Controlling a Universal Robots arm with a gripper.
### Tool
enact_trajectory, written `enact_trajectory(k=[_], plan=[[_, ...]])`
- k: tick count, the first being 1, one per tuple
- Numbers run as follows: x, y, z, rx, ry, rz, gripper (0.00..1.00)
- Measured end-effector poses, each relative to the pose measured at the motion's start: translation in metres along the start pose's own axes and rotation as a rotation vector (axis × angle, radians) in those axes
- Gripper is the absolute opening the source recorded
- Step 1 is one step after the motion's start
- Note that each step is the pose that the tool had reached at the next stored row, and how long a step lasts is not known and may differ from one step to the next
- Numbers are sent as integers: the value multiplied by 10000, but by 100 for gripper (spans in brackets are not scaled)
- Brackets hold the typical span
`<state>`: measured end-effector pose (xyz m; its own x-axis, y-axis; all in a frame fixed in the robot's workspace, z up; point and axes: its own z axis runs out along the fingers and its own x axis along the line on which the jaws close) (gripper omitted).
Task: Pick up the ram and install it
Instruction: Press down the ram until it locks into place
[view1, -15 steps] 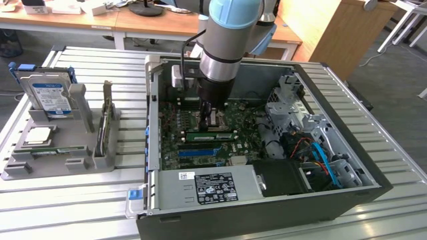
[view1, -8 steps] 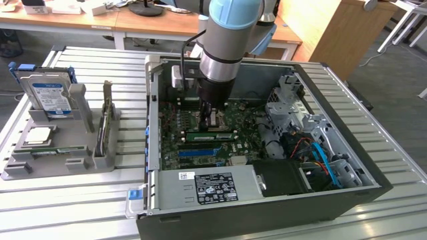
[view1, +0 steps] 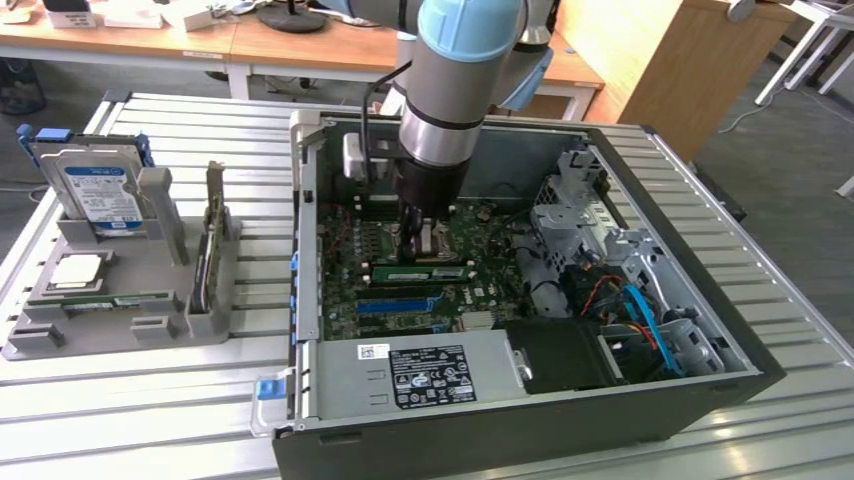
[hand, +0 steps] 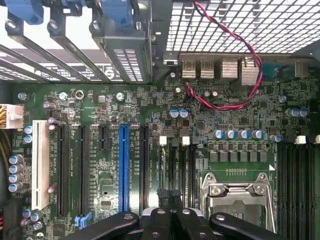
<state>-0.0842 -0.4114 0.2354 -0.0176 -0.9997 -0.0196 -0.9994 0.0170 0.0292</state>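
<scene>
On a slatted metal surface (view1: 160, 400), the end effector (hand: 170, 196), shut w/ nothing visibly gripped, hovers over the motherboard (hand: 100, 100); thin green ram (view1: 127, 300) sits in the gray holder (view1: 80, 335).

Cut off by the exterior view's top edge: the arm (view1: 461, 70) above its grey wrist. Hidden behind that wrist: part of the motherboard (view1: 400, 290). Too small to read: the power supply label (view1: 430, 375). Cropped at the wrist view's bottom edge: the CPU socket (hand: 237, 200).
</scene>
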Motion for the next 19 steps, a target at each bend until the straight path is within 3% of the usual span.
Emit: enact_trajectory(k=[19], plan=[[1, -2, 70, 2, 1, 0, 10]])
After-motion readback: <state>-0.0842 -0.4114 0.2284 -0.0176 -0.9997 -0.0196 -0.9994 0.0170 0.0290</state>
